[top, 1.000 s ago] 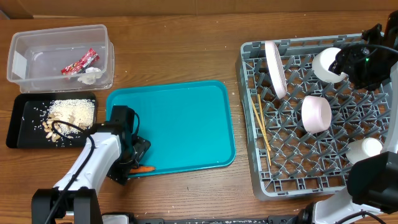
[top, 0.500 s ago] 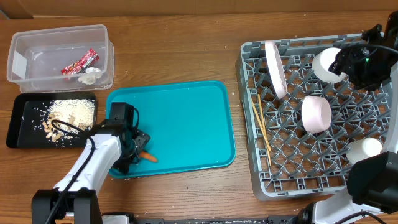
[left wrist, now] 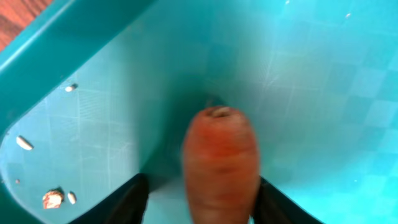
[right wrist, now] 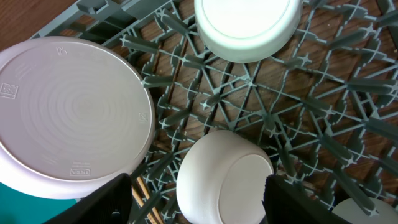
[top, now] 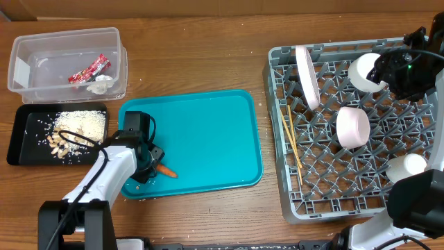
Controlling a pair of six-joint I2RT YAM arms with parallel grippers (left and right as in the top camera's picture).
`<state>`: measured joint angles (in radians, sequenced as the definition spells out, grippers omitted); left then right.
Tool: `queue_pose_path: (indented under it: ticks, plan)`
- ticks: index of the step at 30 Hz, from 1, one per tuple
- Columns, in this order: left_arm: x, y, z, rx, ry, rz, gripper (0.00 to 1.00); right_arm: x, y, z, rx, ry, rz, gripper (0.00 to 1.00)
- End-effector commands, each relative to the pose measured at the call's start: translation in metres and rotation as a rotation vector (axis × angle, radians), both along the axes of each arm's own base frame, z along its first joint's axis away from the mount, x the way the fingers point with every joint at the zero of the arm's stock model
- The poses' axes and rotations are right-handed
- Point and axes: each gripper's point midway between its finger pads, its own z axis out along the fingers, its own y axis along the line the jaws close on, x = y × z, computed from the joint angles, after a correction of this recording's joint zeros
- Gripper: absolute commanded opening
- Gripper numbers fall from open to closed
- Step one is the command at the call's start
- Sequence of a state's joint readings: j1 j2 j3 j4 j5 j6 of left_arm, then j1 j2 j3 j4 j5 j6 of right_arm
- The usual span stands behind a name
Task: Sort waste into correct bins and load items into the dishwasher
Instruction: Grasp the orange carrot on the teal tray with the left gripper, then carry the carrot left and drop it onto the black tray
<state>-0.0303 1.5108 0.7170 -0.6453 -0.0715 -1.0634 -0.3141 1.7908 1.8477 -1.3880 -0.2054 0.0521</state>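
A small orange carrot (top: 165, 170) (left wrist: 221, 162) lies on the teal tray (top: 208, 125) near its front left corner. My left gripper (top: 148, 167) (left wrist: 202, 202) is low over the tray with the carrot between its fingers. The right finger touches the carrot and a narrow gap shows at the left finger. My right gripper (top: 386, 69) (right wrist: 199, 202) hangs open above the grey dish rack (top: 347, 187), over a white bowl (right wrist: 224, 177) that it does not touch. The rack also holds a white plate (top: 307, 76), another bowl (top: 352, 126), a cup (top: 406, 167) and chopsticks (top: 293, 142).
The clear tub (top: 119, 62) at the back left holds a red wrapper (top: 90, 68) and a pale crumpled lump (top: 100, 85). In front of it the black tray (top: 21, 142) holds rice-like scraps (top: 80, 125). A few crumbs (left wrist: 53, 198) lie in the teal tray's corner.
My left gripper has moved a little away from the tray's front edge and its jaws have narrowed round the carrot, which shifted the same way. The right arm has not moved.
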Motion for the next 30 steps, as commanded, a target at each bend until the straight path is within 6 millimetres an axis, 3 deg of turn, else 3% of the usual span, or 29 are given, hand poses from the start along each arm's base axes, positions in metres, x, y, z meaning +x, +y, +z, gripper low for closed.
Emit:
queue_pose_path:
  ticks: [1,3,6,11,16,24,30]
  plan:
    - [-0.005,-0.001,-0.014,-0.011,0.039,-0.018,0.43,0.001,-0.002,0.011,-0.014,-0.031,-0.008,0.7]
    - [-0.005,-0.001,-0.014,-0.008,0.038,-0.033,0.35,0.001,-0.002,0.011,-0.016,-0.03,-0.008,0.7]
    - [-0.005,-0.001,-0.013,-0.004,0.038,-0.056,0.31,0.001,-0.002,0.011,-0.016,-0.03,-0.008,0.7]
    - [0.002,-0.001,-0.012,0.003,0.013,-0.094,0.13,0.0,-0.008,0.01,-0.045,-0.021,-0.018,0.7]
    - [0.017,-0.001,-0.004,0.014,-0.025,-0.155,0.04,-0.002,-0.01,0.009,-0.061,-0.009,-0.024,0.71]
    - [0.059,0.004,0.041,0.054,-0.099,-0.281,0.04,-0.002,-0.01,0.009,-0.061,-0.009,-0.024,0.7]
    - [0.089,0.043,0.093,0.156,-0.153,-0.263,0.04,-0.001,-0.011,0.009,-0.062,-0.013,-0.024,0.7]
